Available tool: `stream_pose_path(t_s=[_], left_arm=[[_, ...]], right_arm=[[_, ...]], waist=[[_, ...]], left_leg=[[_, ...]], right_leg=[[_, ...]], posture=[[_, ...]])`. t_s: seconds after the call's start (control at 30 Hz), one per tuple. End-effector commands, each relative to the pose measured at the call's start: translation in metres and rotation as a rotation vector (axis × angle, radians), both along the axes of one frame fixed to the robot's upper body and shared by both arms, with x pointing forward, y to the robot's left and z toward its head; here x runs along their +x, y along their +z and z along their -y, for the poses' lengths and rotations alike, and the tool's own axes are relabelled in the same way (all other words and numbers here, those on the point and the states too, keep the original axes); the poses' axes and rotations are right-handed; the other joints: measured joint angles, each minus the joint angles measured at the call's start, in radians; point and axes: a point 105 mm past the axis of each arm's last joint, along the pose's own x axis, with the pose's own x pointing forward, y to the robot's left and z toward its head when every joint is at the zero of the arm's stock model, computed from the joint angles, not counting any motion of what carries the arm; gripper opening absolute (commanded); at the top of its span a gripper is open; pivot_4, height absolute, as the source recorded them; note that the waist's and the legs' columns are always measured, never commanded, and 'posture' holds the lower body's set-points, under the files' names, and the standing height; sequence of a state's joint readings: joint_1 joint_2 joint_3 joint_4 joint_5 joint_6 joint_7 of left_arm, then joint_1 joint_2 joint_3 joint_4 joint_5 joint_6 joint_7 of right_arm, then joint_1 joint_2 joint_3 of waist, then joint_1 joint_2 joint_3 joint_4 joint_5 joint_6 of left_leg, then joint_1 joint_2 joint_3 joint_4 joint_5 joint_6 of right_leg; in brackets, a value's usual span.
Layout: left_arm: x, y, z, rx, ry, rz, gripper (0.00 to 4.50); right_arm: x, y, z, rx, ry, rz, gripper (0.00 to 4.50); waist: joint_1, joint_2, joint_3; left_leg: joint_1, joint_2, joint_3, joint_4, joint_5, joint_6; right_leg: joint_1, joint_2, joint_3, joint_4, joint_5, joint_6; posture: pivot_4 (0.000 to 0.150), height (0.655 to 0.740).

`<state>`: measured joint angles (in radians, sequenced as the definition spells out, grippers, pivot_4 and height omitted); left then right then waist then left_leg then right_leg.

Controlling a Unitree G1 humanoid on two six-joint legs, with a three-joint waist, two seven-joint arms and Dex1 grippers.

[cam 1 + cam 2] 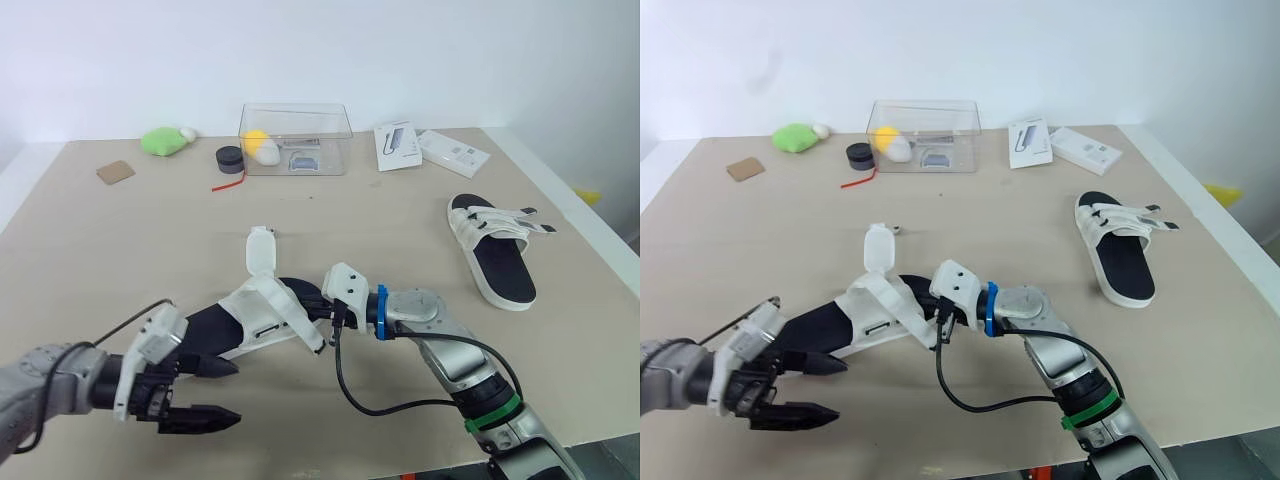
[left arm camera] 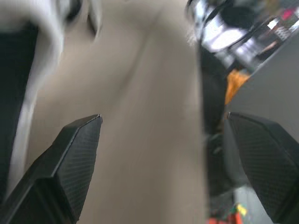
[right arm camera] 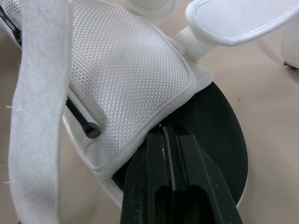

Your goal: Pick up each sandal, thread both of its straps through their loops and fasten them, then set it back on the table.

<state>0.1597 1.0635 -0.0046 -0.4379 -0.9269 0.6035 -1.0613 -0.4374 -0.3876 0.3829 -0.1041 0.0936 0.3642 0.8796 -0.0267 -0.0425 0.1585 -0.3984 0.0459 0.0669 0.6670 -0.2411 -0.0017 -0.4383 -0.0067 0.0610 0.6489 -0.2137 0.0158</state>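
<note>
Your right tool [image 3: 170, 134] is pressed shut, both black fingers flat together, with their tips at the hem of the white woven strap [image 3: 135, 79] where it crosses the dark footbed of the near sandal [image 1: 262, 320]. You cannot tell from here whether any fabric is pinched between them. That sandal lies in the middle of the tabletop [image 1: 380, 225], its straps undone, and one loose strap end [image 1: 261, 250] sticks out on the far side. Your left tool [image 1: 222, 392] is wide open at the sandal's heel end, empty, with the upper finger [image 1: 212, 367] just beside the sole and the lower one over bare tabletop. The second sandal [image 1: 490, 248] lies well apart on your right, strap tips pointing outward.
</note>
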Motion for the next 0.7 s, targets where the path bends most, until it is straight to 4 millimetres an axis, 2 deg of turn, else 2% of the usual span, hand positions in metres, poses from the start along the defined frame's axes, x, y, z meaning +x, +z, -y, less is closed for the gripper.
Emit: stream_pose_path(t_s=[0.03,0.17,0.33,0.4,0.5,0.57,0.7], left_arm=[[0.017,-0.008,-0.003,0.044,0.054,0.086,4.44],[0.026,-0.01,-0.006,0.042,0.076,0.112,4.44],[0.031,-0.003,-0.005,0.002,0.088,0.121,4.44],[0.032,0.007,-0.001,-0.051,0.087,0.117,4.44],[0.026,0.036,0.01,-0.181,0.055,0.096,4.44],[0.025,0.048,0.019,-0.213,0.048,0.081,4.44],[0.026,0.043,0.035,-0.211,0.082,0.027,4.44]], right_arm=[[-0.006,-0.015,0.002,-0.038,0.011,-0.07,0.0],[-0.007,-0.014,0.003,-0.039,0.014,-0.071,0.0],[-0.007,-0.012,0.005,-0.039,0.013,-0.073,0.0],[-0.009,-0.008,0.004,-0.016,0.022,-0.084,0.0],[-0.01,0.001,0.0,0.044,0.029,-0.11,0.0],[-0.008,0.0,0.0,0.039,0.021,-0.111,0.0],[-0.008,-0.005,0.0,0.017,0.018,-0.104,0.0]], waist=[[0.001,0.0,0.0],[0.002,0.0,0.0],[0.002,0.0,0.0],[0.002,0.0,0.0],[0.002,-0.001,0.0],[0.002,0.0,0.0],[0.001,0.0,0.0]], left_leg=[[0.0,0.0,0.0,0.0,0.0,0.0],[0.001,0.002,0.0,0.0,0.0,0.0],[0.001,0.002,0.0,0.0,0.0,0.0],[0.001,0.002,0.0,0.0,0.0,0.0],[0.0,0.002,0.0,0.0,0.0,0.0],[0.0,0.002,-0.001,0.0,0.0,0.0],[0.0,0.001,-0.001,0.0,0.0,0.0]], right_leg=[[0.0,0.0,0.0,0.0,0.0,0.0],[0.0,0.002,0.0,0.0,0.001,-0.002],[0.0,0.002,0.0,0.0,0.001,-0.002],[0.0,0.002,0.001,0.0,0.001,-0.002],[-0.001,0.002,0.0,0.0,0.001,-0.001],[-0.001,0.002,0.001,0.0,0.001,-0.001],[0.0,0.003,0.001,0.0,0.001,0.0]], posture=[[0.15,0.74],[0.15,0.74],[0.15,0.74],[0.15,0.74],[0.15,0.74],[0.15,0.74],[0.15,0.74]])
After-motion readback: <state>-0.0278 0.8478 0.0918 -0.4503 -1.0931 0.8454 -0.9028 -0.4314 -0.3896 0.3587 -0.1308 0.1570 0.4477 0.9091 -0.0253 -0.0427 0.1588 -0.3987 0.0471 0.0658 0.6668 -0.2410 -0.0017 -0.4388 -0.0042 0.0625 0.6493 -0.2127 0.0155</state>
